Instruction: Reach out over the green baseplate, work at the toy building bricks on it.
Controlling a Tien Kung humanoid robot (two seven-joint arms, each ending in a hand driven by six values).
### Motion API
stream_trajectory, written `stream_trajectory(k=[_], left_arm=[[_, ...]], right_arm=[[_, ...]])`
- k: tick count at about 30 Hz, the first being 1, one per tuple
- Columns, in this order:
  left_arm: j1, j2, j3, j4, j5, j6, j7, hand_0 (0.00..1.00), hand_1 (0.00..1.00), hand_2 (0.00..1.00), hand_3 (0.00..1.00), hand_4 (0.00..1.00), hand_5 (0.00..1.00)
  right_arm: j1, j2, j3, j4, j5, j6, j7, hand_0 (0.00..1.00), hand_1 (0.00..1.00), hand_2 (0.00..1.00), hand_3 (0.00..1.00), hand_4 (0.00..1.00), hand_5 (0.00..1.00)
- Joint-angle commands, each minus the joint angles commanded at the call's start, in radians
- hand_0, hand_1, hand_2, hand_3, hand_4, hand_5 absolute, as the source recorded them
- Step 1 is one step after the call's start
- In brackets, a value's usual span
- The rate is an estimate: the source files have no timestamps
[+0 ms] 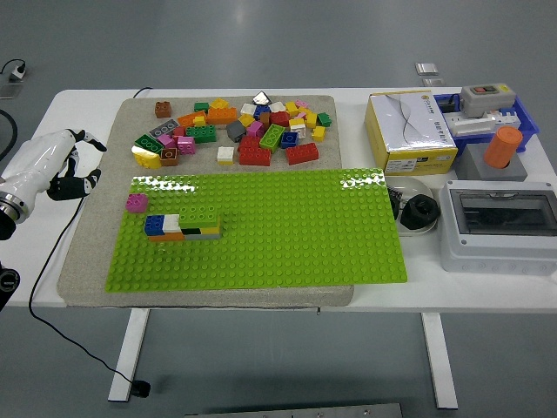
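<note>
The green baseplate [287, 226] lies on a beige mat in the middle of the table. On its left part stands a low row of joined bricks [183, 226], blue, white, lime, with orange, yellow and black below. A single pink brick [137, 203] sits just up-left of that row, at the plate's left edge. My left hand [68, 170], white-backed with black fingers, hovers over the table's left end, well off the plate, fingers loosely curled and holding nothing. My right hand is out of sight.
A heap of loose bricks [239, 131] covers the mat's far part. A yellow box [409, 132], a black round part [421, 212], a grey electrical box [496, 222] and a blue tray [505, 113] stand at the right. A black cable [52, 252] runs at the left.
</note>
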Motion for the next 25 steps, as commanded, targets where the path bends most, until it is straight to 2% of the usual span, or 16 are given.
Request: stream_trajectory(k=[5,7,11,12,16,17,18,25], left_arm=[[-0.027,-0.008,0.062,0.042,-0.001,0.001,-0.014,0.150,0.002,0.093,0.683,0.613,0.002],[-0.040,-0.017,0.083,0.067,-0.009,-0.006,-0.030,0.151,0.002,0.094,0.714,0.599,0.002],[-0.065,-0.042,0.096,0.112,-0.011,-0.023,-0.060,0.151,0.002,0.094,0.714,0.599,0.002],[-0.075,-0.051,0.097,0.127,-0.009,-0.028,-0.067,0.152,0.002,0.095,0.740,0.598,0.002],[-0.105,-0.063,0.105,0.159,-0.012,-0.042,-0.082,0.152,0.002,0.095,0.740,0.598,0.002],[-0.113,-0.064,0.108,0.167,-0.012,-0.047,-0.082,0.152,0.002,0.095,0.740,0.598,0.002],[-0.125,-0.063,0.113,0.178,-0.011,-0.055,-0.083,0.154,0.002,0.099,0.773,0.648,0.002],[-0.179,-0.032,0.151,0.265,-0.010,-0.098,-0.096,0.154,0.002,0.099,0.773,0.648,0.002]], right_arm=[[0.003,0.001,-0.005,0.000,0.008,-0.005,0.002,0.629,0.402,0.595,0.694,0.669,0.942],[0.004,0.002,-0.009,0.000,0.015,-0.008,0.004,0.628,0.403,0.596,0.696,0.667,0.939],[0.007,0.003,-0.017,0.000,0.030,-0.013,0.009,0.628,0.403,0.596,0.696,0.667,0.939],[0.008,0.004,-0.019,0.000,0.034,-0.015,0.010,0.629,0.404,0.600,0.696,0.666,0.934],[0.011,0.005,-0.019,0.000,0.038,-0.016,0.007,0.629,0.404,0.600,0.696,0.666,0.934],[0.011,0.006,-0.019,0.000,0.038,-0.016,0.006,0.629,0.404,0.600,0.696,0.666,0.934],[0.012,0.007,-0.019,0.000,0.034,-0.013,0.003,0.629,0.406,0.610,0.698,0.667,0.941],[0.016,0.010,-0.020,0.000,0.020,0.000,-0.009,0.629,0.406,0.610,0.698,0.667,0.941]])
